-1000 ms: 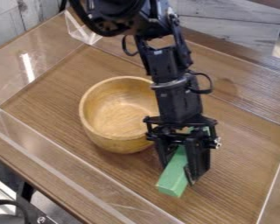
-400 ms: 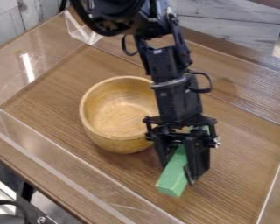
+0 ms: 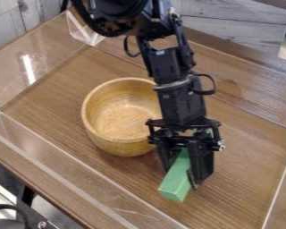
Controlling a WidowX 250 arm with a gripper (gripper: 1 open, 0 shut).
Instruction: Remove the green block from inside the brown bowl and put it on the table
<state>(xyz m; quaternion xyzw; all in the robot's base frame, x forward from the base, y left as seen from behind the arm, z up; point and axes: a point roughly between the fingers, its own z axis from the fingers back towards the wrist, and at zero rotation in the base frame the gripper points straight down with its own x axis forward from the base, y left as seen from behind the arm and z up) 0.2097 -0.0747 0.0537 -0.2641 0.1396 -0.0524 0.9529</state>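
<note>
tool (image 3: pixel 189 165) pinching green block (image 3: pixel 177 179), tilted on table (image 3: pixel 247 107), just beside brown bowl (image 3: pixel 100 116) rim

Even indoor light, white glare seen on the clear plastic wall (image 3: pixel 44 54) at upper left (streaky), soft shadows, slight overall softness, low resolution

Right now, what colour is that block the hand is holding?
Bright green: the green block in the hand, seen in the camera view.
</note>
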